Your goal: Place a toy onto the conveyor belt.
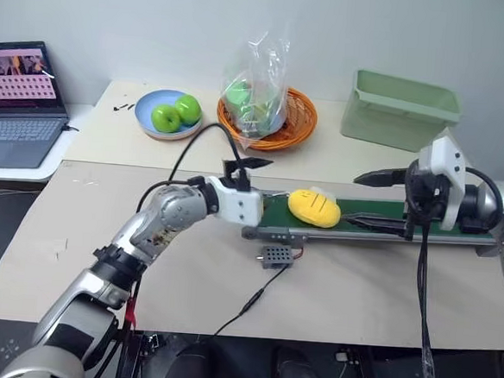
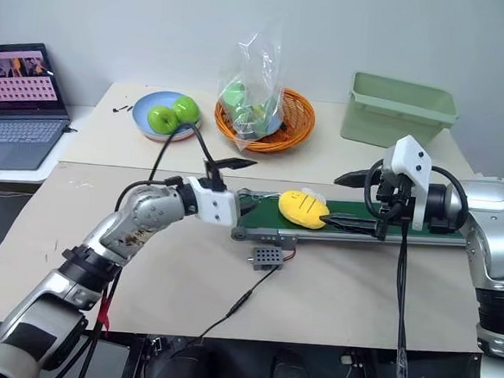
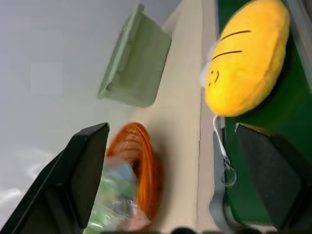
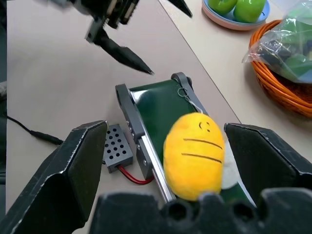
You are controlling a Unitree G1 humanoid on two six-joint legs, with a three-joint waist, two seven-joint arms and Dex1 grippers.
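One toy [image 1: 314,207] on one conveyor belt [image 1: 379,222]

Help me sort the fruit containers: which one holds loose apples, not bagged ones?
The blue plate, with two bare green apples. The orange basket holds its fruit in a clear plastic bag.

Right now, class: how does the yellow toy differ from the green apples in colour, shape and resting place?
The toy is yellow, the apples green. The toy is a flattish oval with dark lines; the apples are round and plain. The toy lies on the conveyor belt; the apples sit in a blue bowl. Neither is held.
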